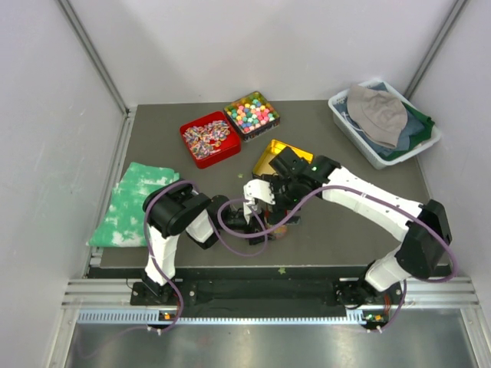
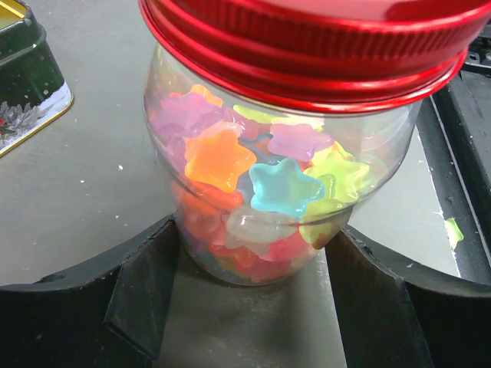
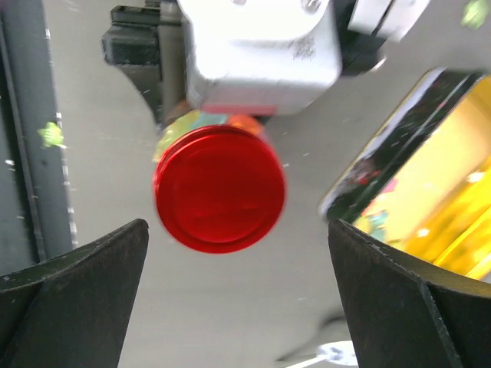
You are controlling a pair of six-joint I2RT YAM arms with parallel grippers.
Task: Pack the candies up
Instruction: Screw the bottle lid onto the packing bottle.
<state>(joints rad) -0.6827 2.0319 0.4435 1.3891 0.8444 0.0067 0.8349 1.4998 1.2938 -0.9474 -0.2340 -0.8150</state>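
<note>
The left pincer is pinching the base of the clear rounded plastic jar between its fingers, apparently steadying it upright on the grey tabletop; the glossy star-shaped jelly candies are sitting inside, under the red ribbed metal lid. The right pincer is hanging spread wide directly above that lid, touching nothing, while the yellow-lined black tin is lying off to one side of it

The left arm and right arm have white links, black joints, looping purple cables; pincer fingers are black wedges.
</note>
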